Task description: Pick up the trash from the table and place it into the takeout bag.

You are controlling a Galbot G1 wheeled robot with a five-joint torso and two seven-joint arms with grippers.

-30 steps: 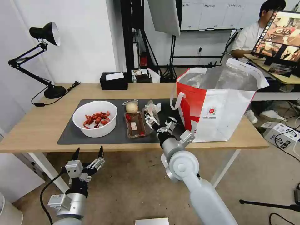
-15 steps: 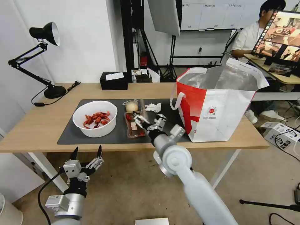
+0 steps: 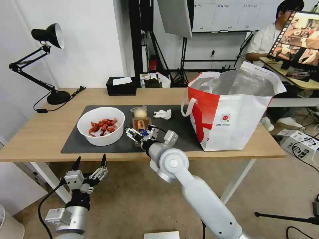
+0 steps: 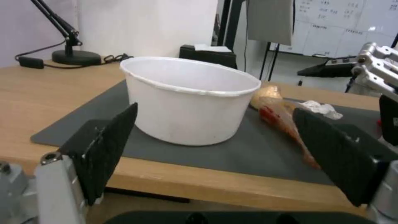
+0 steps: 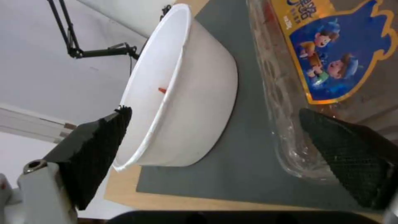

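Observation:
On the table, the white bowl of red crayfish shells sits on the dark mat. A clear tray with a colourful label lies just to its right. Behind the tray are the wrapped beige ball and the crumpled tissue. My right gripper hovers open over the tray's near end. In the right wrist view its open fingers span the bowl's side and the tray's edge. My left gripper hangs open just in front of the table's front edge, above the height of its top, facing the bowl. The takeout bag stands open at the right.
A black desk lamp stands at the table's far left, its cable trailing on the wood. A black tissue box sits at the back edge. Tripod legs and a second desk with a monitor are behind the bag.
My right arm has swung left, from beside the takeout bag to the gap between the bowl and the tray. The left gripper has risen slightly.

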